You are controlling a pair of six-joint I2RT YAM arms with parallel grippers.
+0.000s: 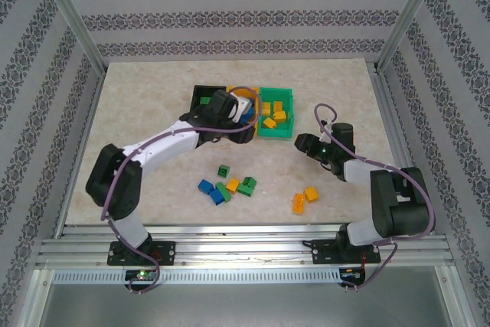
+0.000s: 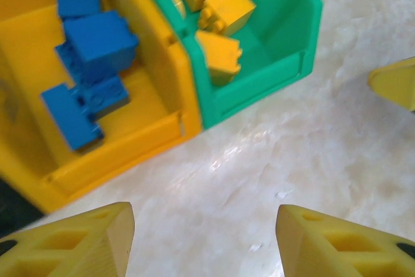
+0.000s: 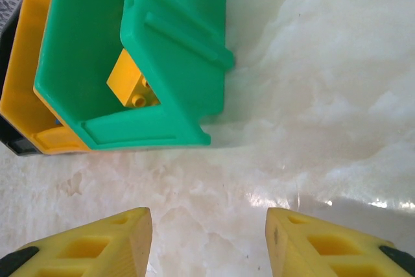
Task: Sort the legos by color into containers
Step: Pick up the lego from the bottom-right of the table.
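Note:
Three bins stand in a row: black (image 1: pixel 200 95), yellow-orange (image 2: pixel 152 131) and green (image 1: pixel 276 129). Several blue bricks (image 2: pixel 97 40) lie in the yellow-orange bin. Several yellow-orange bricks (image 2: pixel 224 11) lie in the green bin (image 2: pixel 285 63), and one of them (image 3: pixel 133 85) appears in the right wrist view. My left gripper (image 1: pixel 249 116) hovers open over the front of the yellow-orange bin, nothing between its fingers (image 2: pixel 110 231). My right gripper (image 1: pixel 301 143) is open and empty just right of the green bin (image 3: pixel 175 50). Loose bricks lie nearer: green (image 1: pixel 223 171), blue (image 1: pixel 205 186), yellow-orange (image 1: pixel 311 194).
A cluster of blue, green and one yellow-orange brick (image 1: pixel 233 184) sits at front centre, and two yellow-orange bricks (image 1: pixel 298 203) lie at front right. Metal frame posts and patterned walls enclose the marbled table (image 1: pixel 145 105). A yellow finger (image 2: pixel 395 82) pokes in at the left wrist view's right edge.

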